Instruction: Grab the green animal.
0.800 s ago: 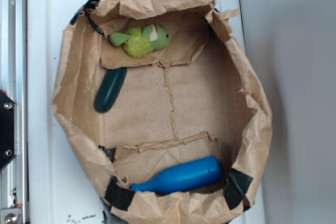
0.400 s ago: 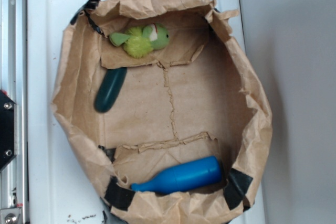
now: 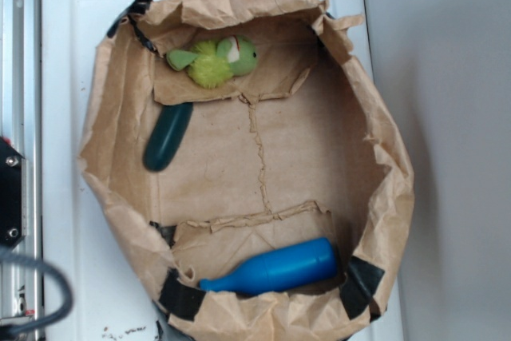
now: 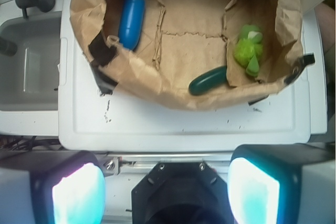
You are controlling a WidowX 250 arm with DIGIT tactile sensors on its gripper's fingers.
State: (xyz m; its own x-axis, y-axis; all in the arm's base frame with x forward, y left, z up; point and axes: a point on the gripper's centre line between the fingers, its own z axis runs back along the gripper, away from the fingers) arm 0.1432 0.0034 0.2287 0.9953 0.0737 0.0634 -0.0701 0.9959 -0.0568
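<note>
Lying on a folded paper flap at one end of the bag (image 3: 383, 157), the green animal (image 3: 214, 61) sits close under the crumpled wall, with the dark green oblong (image 3: 167, 136) just beside the flap and the blue bottle (image 3: 275, 269) well apart at the opposite end. It looks fuzzy and soft, so it is probably very light, will squash under the fingers rather than slip, and is in no danger of breaking. The round lime body is the fullest part and likely the best place to close on; the thin limbs and head would give less to hold. The paper wall so near it may crowd one finger, and the flap under it could be pinched along with the toy. In the wrist view the gripper (image 4: 168, 192) stands back from the bag, outside its rim and over the metal rail beside the white lid (image 4: 157, 124), looking in at the animal (image 4: 248, 50) from a distance. Its two pads (image 4: 79, 192) are spread wide apart with nothing between them. The exterior view shows only a dark cable (image 3: 48, 293) at the lower left corner, not the gripper itself.
</note>
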